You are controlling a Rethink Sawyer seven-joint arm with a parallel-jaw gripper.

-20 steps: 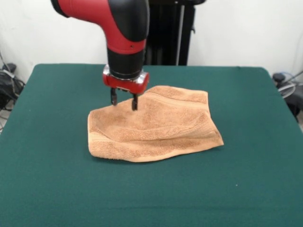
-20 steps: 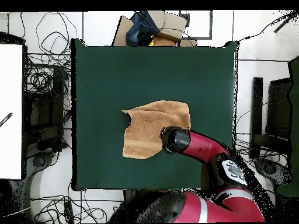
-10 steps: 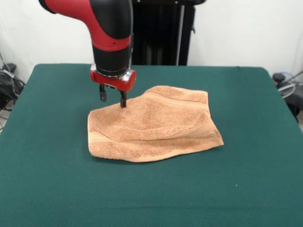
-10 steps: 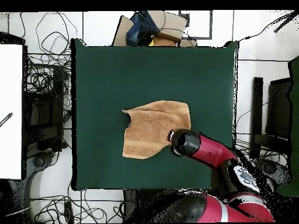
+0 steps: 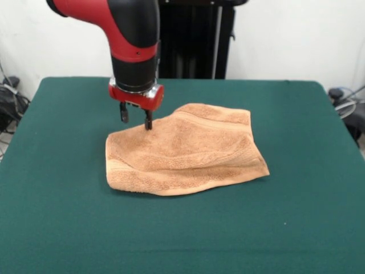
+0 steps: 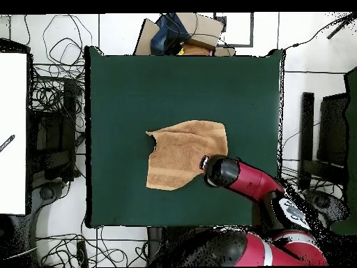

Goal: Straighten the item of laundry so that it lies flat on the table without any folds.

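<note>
The item of laundry [image 5: 185, 151], an orange-tan terry towel, lies rumpled near the middle of the green table [image 5: 63, 217], with a fold ridge across it and its front edge doubled over. In the overhead view the towel [image 6: 183, 153] has an uneven outline with a notch on its left side. My gripper [image 5: 136, 118] hangs open just above the towel's far left corner, one finger over the cloth edge and the other over bare table. Nothing is between the fingers. From above, the arm's wrist [image 6: 222, 172] hides the gripper.
The table [image 6: 125, 91] has wide bare cloth on all sides of the towel. Cables and boxes [image 6: 178, 33] lie on the floor beyond the table edges. A white panel [image 6: 12, 132] stands to the left.
Since one second ago the gripper moved left in the front view, from over the towel's upper area to its far left corner. Over the last half second nothing moved.
</note>
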